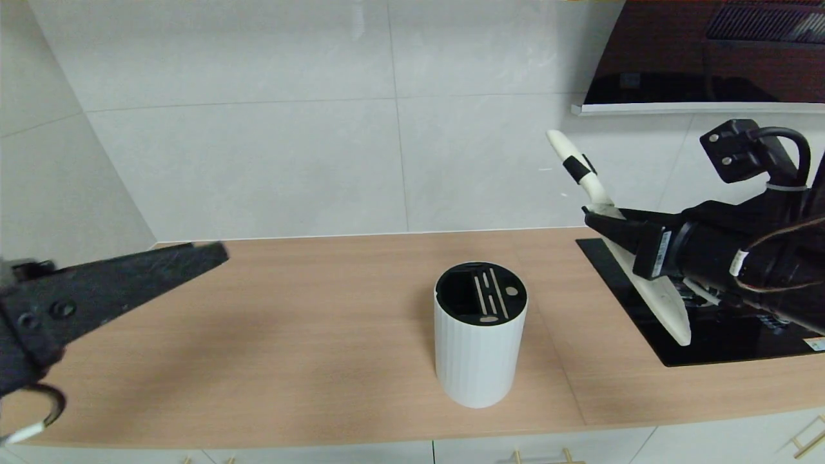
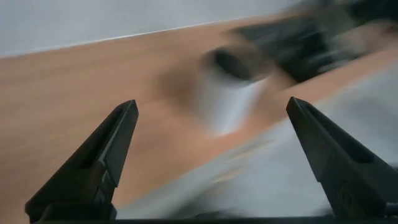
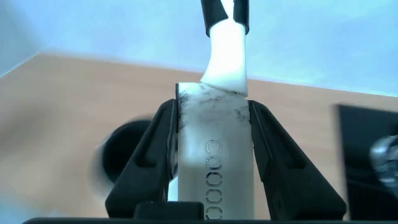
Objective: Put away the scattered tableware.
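currently the right gripper is holding a white ceramic knife in the air above the black hob, jaws clamping the blade, handle pointing up toward the wall. the white slotted knife holder is standing upright on the worktop, well apart from the knife, its slots looking empty. the left gripper is hovering at the left, jaws spread wide, gripping nothing. seemingly the knife is lifted but not yet stowed; slotting it in is still waiting.
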### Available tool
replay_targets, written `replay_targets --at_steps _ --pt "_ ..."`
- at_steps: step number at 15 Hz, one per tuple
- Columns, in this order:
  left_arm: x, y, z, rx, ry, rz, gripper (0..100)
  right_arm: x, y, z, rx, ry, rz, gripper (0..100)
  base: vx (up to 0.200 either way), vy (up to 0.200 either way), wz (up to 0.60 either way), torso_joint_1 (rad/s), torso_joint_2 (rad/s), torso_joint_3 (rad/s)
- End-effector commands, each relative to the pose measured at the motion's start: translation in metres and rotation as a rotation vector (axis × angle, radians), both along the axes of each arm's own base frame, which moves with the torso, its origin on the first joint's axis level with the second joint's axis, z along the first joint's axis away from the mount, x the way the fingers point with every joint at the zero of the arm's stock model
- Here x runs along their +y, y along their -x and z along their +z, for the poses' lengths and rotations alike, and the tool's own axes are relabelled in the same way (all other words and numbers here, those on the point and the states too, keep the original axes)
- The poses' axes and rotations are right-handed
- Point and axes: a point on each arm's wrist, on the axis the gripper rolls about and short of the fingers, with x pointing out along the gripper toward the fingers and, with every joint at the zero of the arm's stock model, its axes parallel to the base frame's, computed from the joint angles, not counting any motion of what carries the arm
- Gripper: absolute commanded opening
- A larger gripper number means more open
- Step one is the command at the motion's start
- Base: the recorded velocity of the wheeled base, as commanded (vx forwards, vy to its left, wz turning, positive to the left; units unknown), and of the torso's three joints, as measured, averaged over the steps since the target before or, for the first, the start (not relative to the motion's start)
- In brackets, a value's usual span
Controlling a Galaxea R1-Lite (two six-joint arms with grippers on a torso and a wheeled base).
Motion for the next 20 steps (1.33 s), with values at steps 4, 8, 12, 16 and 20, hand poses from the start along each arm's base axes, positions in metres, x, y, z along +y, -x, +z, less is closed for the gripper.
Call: replay_targets --at_steps 4,8,12,16,20 --pt "-0.069 -0.059 -0.042 0.124 0.101 -0.191 100 0.033 0.044 0.013 -0.025 -0.050 0.216 0 0.000 0.000 0.00 0.000 0.00 0.000" --pt "-0.101 -0.080 -0.061 0.086 0.209 -0.212 100 0.051 0.044 0.002 0.031 -0.053 0.270 0 0.000 0.000 0.00 0.000 0.00 0.000" --pt "-0.128 -0.086 -0.089 0.105 0.214 -0.232 100 0.072 0.052 -0.008 0.104 -0.079 0.347 0 0.000 0.000 0.00 0.000 0.00 0.000" --pt "-0.139 -0.092 -0.096 0.060 0.258 -0.201 100 0.081 0.047 -0.019 0.132 -0.057 0.350 0 0.000 0.000 0.00 0.000 0.00 0.000" --pt "-0.139 -0.093 -0.094 0.078 0.289 -0.203 100 0.093 0.047 -0.031 0.145 -0.033 0.359 0 0.000 0.000 0.00 0.000 0.00 0.000"
